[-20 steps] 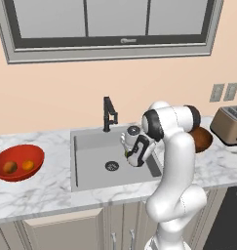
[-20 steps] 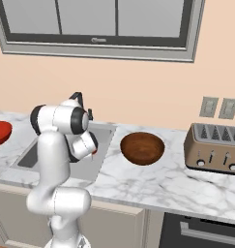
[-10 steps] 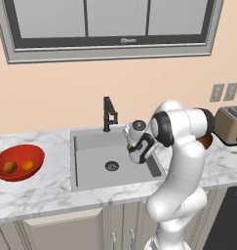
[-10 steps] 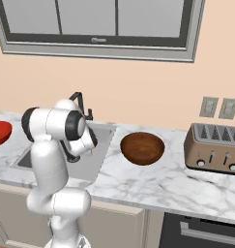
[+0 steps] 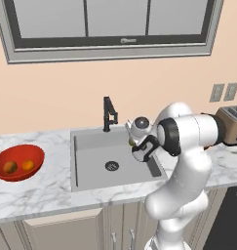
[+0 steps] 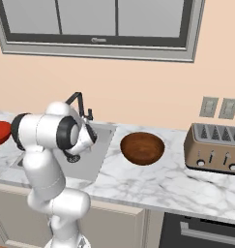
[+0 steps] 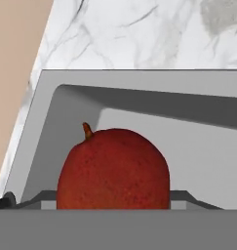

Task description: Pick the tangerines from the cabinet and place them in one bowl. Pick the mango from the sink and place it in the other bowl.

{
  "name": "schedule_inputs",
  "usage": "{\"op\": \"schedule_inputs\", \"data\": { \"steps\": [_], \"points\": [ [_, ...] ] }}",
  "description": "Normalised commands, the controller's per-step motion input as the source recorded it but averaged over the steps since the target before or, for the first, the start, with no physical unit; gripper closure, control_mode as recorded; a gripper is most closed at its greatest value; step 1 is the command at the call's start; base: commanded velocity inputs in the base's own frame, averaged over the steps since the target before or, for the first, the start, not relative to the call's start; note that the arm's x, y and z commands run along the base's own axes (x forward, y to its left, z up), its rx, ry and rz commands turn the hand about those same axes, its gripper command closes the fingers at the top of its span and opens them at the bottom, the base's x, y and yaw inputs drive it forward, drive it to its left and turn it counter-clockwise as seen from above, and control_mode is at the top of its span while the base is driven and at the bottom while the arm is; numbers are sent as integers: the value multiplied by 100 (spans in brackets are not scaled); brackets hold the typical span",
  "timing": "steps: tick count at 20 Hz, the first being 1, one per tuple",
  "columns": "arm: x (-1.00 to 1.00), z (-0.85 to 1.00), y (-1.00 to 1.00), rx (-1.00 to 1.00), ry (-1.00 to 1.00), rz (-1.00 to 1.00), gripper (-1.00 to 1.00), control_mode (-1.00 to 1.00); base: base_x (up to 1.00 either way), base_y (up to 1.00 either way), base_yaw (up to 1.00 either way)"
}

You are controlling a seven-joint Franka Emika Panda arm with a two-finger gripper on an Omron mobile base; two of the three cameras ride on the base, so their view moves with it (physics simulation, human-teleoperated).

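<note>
My gripper (image 5: 135,145) is shut on the mango (image 7: 115,166), a red fruit with a short stem that looms large in the hand view. It hangs above the right part of the grey sink (image 5: 93,168). The mango shows as a small yellowish spot (image 5: 131,142) at the hand. On the left counter, the red bowl (image 5: 36,155) holds both tangerines (image 5: 10,167) (image 5: 27,165). The dark brown bowl (image 6: 142,147) stands right of the sink with nothing in it. The cabinet is below the counter.
A black faucet (image 5: 109,113) rises behind the basin, with the round drain (image 5: 111,166) below the hand. A steel toaster (image 6: 215,147) stands on the marble counter (image 6: 157,181) to the far right, under wall outlets (image 6: 218,107). A window spans the wall above.
The arm has swung a little to the right over the sink, with the mango still in the gripper. The bowls and tangerines have not moved.
</note>
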Motion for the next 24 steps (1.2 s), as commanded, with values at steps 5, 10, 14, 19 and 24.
{"op": "schedule_inputs", "data": {
  "steps": [5,10,14,19,24],
  "points": [
    [-31,58,0,1,-3,-4,100,-100,0,0,0],
    [-27,73,0,3,-1,-6,100,-100,0,0,0],
    [-25,76,-1,3,0,-7,100,-100,0,0,0],
    [-5,98,-8,6,0,-9,100,-100,0,0,0],
    [-1,99,-14,5,6,-9,100,-100,0,0,0]
  ]
}}
